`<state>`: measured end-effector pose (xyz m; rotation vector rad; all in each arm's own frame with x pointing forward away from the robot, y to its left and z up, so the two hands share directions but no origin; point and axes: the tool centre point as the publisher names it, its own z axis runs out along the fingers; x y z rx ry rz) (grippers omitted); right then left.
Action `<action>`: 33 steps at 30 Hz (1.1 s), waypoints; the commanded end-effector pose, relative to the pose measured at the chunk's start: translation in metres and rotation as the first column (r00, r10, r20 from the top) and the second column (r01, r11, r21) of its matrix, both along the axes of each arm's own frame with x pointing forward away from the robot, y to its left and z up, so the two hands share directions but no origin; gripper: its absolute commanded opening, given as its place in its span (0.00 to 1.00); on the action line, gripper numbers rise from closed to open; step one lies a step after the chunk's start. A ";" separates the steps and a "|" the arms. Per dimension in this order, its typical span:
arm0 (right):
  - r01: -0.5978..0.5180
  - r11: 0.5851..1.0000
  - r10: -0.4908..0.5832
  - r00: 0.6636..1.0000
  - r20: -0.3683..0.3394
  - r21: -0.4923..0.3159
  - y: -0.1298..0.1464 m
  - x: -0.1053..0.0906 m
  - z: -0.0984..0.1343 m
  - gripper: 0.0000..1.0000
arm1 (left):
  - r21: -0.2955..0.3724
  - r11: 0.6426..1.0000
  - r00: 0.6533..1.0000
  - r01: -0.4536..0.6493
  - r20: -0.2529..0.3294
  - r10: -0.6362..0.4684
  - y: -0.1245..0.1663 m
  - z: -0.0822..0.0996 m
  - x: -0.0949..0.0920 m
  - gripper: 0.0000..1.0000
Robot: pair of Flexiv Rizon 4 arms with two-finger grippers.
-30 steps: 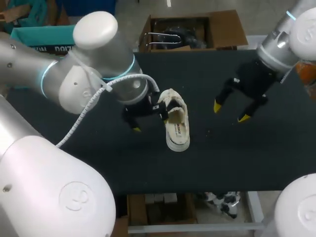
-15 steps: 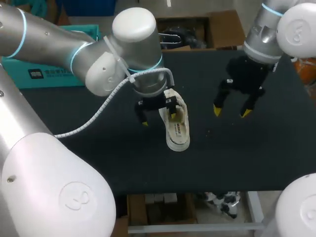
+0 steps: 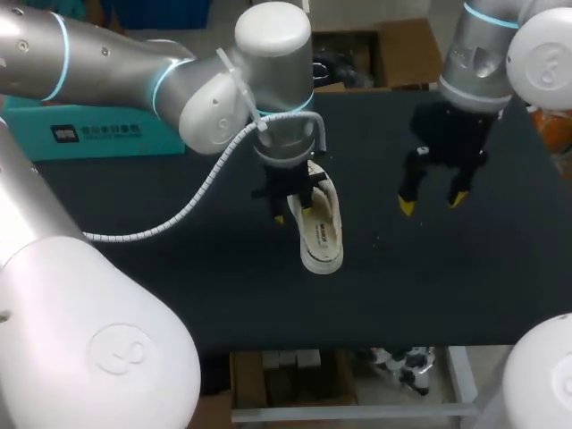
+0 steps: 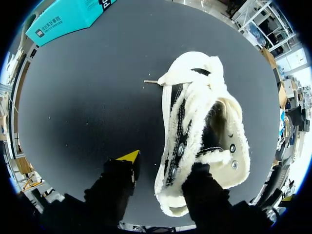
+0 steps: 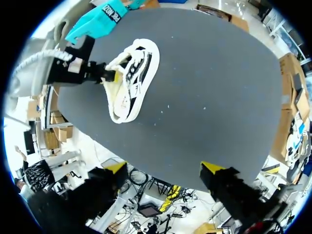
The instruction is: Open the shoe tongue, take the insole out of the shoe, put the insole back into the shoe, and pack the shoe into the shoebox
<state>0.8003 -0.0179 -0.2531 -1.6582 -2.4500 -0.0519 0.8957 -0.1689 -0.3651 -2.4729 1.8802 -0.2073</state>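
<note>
White fleecy lace-up shoe [image 3: 320, 228] lies on the black surface [image 3: 179, 277], long axis running away from the robot. Left arm's fingers [image 4: 119, 180] — spread, gripping nothing — straddle one side at its far end; right arm's fingers [image 3: 407, 204], likewise spread, hover well apart to its right.

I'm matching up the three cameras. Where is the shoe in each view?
Head view: shoe in the middle of the table, left gripper at its far end.
Left wrist view: shoe right ahead, its side wall between the open fingers.
Right wrist view: shoe far ahead of the right gripper.
Shared landmark: the teal box at the table's edge.
</note>
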 end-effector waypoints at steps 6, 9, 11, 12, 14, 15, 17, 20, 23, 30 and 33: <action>-0.070 0.997 0.071 0.997 0.022 -0.016 -0.001 0.003 -0.002 1.00 | 0.023 1.000 0.999 0.008 0.037 -0.009 0.001 0.007 -0.001 0.00; -0.135 0.990 0.137 0.989 0.048 -0.034 -0.003 0.001 -0.001 1.00 | 0.019 0.999 0.997 0.045 0.055 -0.046 0.002 0.008 0.005 0.00; -0.186 0.981 0.189 0.979 0.076 -0.048 -0.005 -0.001 0.001 1.00 | -0.013 0.995 0.992 0.103 0.068 -0.102 0.004 0.010 0.006 0.00; -0.213 0.976 0.217 0.971 0.095 -0.054 -0.006 -0.004 0.002 1.00 | -0.019 0.991 0.988 0.133 0.080 -0.131 0.006 0.011 0.006 0.00; -0.273 0.959 0.282 0.948 0.148 -0.076 -0.008 -0.008 0.006 1.00 | -0.046 0.983 0.980 0.176 0.100 -0.171 0.012 0.015 0.008 0.00; -0.295 0.951 0.306 0.937 0.166 -0.088 -0.008 -0.011 0.008 1.00 | -0.048 0.981 0.978 0.186 0.108 -0.180 0.015 0.017 0.009 0.00; -0.339 0.933 0.358 0.912 0.201 -0.126 -0.005 -0.015 0.012 1.00 | -0.081 0.969 0.967 0.231 0.130 -0.220 0.023 0.022 0.010 0.00; -0.454 0.876 0.481 0.842 0.244 -0.162 -0.002 -0.019 0.017 1.00 | -0.114 0.946 0.945 0.303 0.164 -0.283 0.036 0.030 0.012 0.00; -0.460 0.884 0.468 0.872 0.144 -0.087 -0.004 -0.010 0.021 1.00 | -0.079 0.938 0.927 0.338 0.202 -0.317 0.051 0.039 0.013 0.00; -0.460 0.884 0.468 0.872 0.144 -0.087 -0.004 -0.010 0.021 1.00 | -0.036 0.874 0.835 0.485 0.315 -0.451 0.085 0.073 0.005 0.00; -0.522 0.850 0.527 0.830 0.183 -0.078 -0.001 -0.006 0.020 1.00 | 0.003 0.833 0.783 0.553 0.340 -0.521 0.093 0.085 0.004 0.00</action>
